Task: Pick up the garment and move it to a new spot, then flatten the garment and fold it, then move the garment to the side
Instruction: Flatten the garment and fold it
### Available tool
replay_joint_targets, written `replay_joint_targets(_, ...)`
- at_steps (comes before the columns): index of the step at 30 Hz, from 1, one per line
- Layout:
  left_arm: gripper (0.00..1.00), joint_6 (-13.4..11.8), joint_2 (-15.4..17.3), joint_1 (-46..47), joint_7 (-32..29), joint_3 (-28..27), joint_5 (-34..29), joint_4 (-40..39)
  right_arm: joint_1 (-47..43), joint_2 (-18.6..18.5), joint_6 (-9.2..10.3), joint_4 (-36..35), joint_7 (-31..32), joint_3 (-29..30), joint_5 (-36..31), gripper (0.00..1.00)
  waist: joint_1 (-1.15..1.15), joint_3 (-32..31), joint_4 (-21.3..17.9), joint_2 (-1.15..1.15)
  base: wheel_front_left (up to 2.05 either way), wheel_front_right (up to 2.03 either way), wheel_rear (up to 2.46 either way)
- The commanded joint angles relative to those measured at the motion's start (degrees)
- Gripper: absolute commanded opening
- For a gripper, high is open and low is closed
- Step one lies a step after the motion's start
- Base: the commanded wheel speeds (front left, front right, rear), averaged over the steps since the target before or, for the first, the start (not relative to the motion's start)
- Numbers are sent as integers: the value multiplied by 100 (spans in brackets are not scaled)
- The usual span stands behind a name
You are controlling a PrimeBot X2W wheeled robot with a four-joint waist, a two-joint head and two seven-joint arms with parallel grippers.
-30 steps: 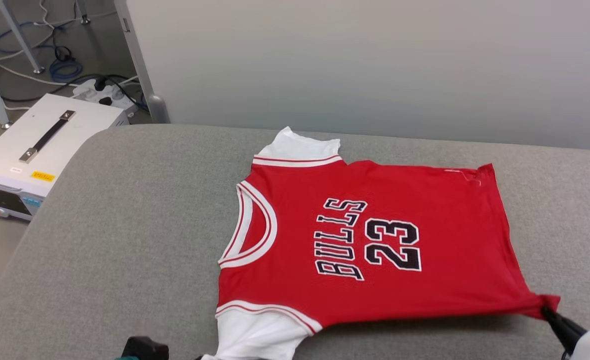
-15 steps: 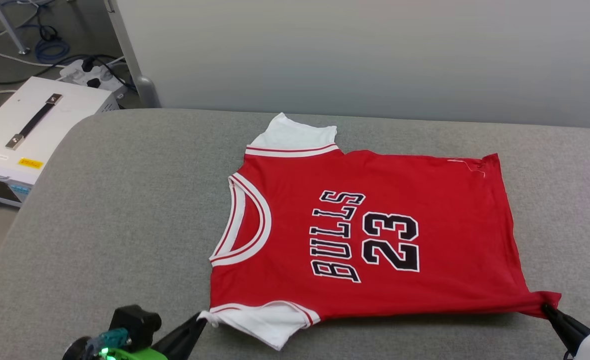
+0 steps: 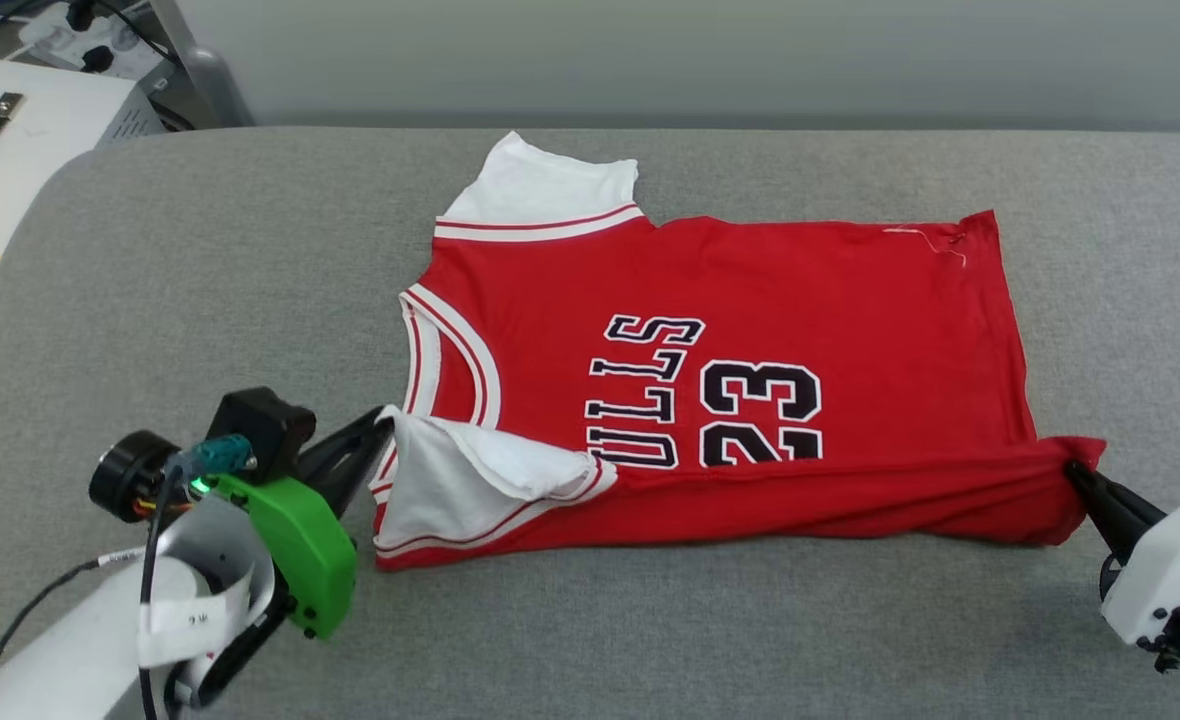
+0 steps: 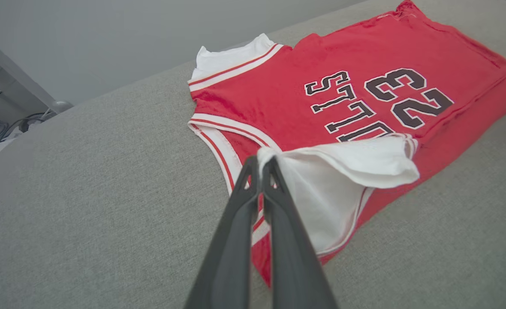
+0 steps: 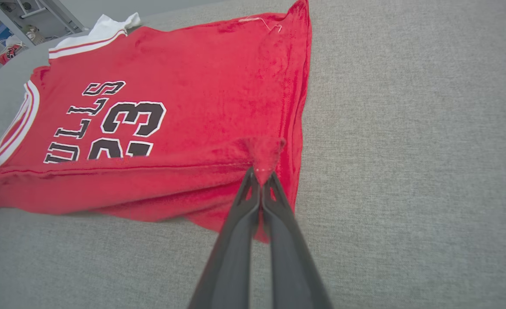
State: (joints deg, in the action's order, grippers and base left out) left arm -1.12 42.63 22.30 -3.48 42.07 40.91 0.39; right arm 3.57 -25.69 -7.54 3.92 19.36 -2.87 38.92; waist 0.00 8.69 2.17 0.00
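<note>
The garment (image 3: 750, 300), a red jersey with white sleeves and black "BULLS 23" print, lies on the grey padded table (image 3: 200, 260), collar to the left. Its near edge is lifted and rolled over onto the chest print. My left gripper (image 3: 382, 422) is shut on the tip of the near white sleeve (image 4: 343, 171), held above the cloth. At the right, my right gripper (image 3: 1072, 468) is shut on the near hem corner (image 5: 263, 154), which is pulled taut. The far sleeve (image 3: 535, 190) lies flat.
A white case (image 3: 0, 150) with a black handle sits on the floor off the table's left corner, cables behind it. A pale wall (image 3: 650, 50) runs behind the table. Bare grey padding surrounds the jersey on every side.
Both grippers have carried the near edge of the garment away from me, folding it over the lower part of the print. The head camera has tilted down, shifting the whole picture.
</note>
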Motion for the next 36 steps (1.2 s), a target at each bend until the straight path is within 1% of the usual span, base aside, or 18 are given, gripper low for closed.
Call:
replay_joint_targets(1,0,94,-45,246,-106,-8,-45,133,203,30,5,98,35,-35,-88,0,0,295,-220,0,0,0,0)
replay_joint_targets(5,0,301,-97,631,-395,32,4,509,576,93,5,360,77,-171,-184,0,0,436,-330,0,0,0,0)
replay_joint_targets(6,0,411,-160,879,-517,74,-14,735,812,102,5,564,95,-294,-243,0,0,522,-388,0,0,0,0)
replay_joint_targets(7,0,439,-193,964,-554,85,-13,821,895,107,5,636,85,-341,-251,0,0,554,-404,0,0,0,0)
replay_joint_targets(13,0,496,-308,1346,-644,68,-27,1328,1280,117,5,958,5,-605,-257,0,0,691,-485,0,0,0,0)
replay_joint_targets(20,0,551,-402,1577,-643,67,-5,1827,1663,89,5,1303,-118,-938,-246,0,0,826,-512,0,0,0,0)
replay_joint_targets(25,0,634,-581,1720,-646,189,-19,2196,1890,51,5,1604,-182,-1185,-237,0,0,891,-503,0,0,0,0)
replay_joint_targets(26,100,667,-695,1815,-563,275,-97,2438,1996,21,5,1796,-295,-1237,-312,100,0,893,-485,0,0,0,0)
replay_joint_targets(29,100,672,-807,1865,-398,296,-135,2683,2048,45,5,1932,-435,-1281,-333,100,0,844,-464,0,0,0,0)
replay_joint_targets(33,100,617,-952,1833,-12,194,-81,2956,2026,36,5,1996,-642,-1304,-290,100,0,699,-432,0,0,0,0)
replay_joint_targets(35,100,554,-1046,1756,226,43,72,3040,1979,-56,5,1957,-794,-1338,-391,100,0,599,-405,0,0,0,0)
replay_joint_targets(36,100,518,-1093,1702,351,-30,146,3068,1945,-162,5,1888,-906,-1421,-565,100,0,536,-383,0,0,0,0)
